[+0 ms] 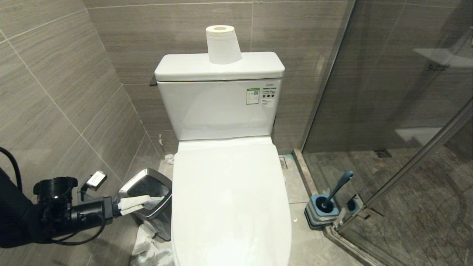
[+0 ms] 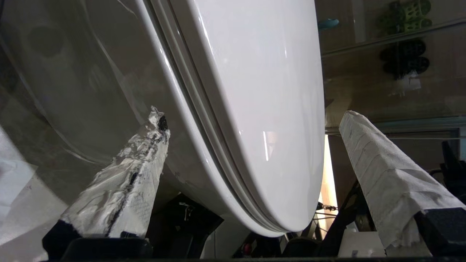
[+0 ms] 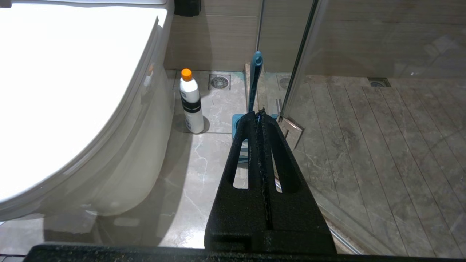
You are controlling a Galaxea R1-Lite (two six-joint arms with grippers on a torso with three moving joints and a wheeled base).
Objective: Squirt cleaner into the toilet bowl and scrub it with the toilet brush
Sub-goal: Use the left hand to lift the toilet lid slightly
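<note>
The toilet bowl [image 2: 91, 91] stands with its white lid [image 1: 229, 192] down, so the inside is hidden. My left gripper [image 1: 153, 204] reaches in from the left at the toilet's side, over a bin. It is open [image 2: 253, 116], its paper-wrapped fingers [image 2: 382, 163] spread wide with the lid's edge showing between them and nothing held. The toilet brush [image 1: 338, 190] stands in its blue-grey holder [image 1: 321, 212] on the floor to the right. The cleaner bottle [image 3: 192, 103], white with an orange cap, stands on the floor beside the bowl. My right gripper [image 3: 260, 111] hangs shut and empty above the floor before the brush [image 3: 255, 80].
A silver steel bin [image 1: 127, 190] stands against the toilet's left side, with crumpled paper [image 1: 147, 247] on the floor by it. A paper roll [image 1: 223, 44] stands on the tank [image 1: 221, 107]. A glass shower partition [image 1: 388, 111] closes the right side. A floor drain [image 3: 219, 82] lies behind the bottle.
</note>
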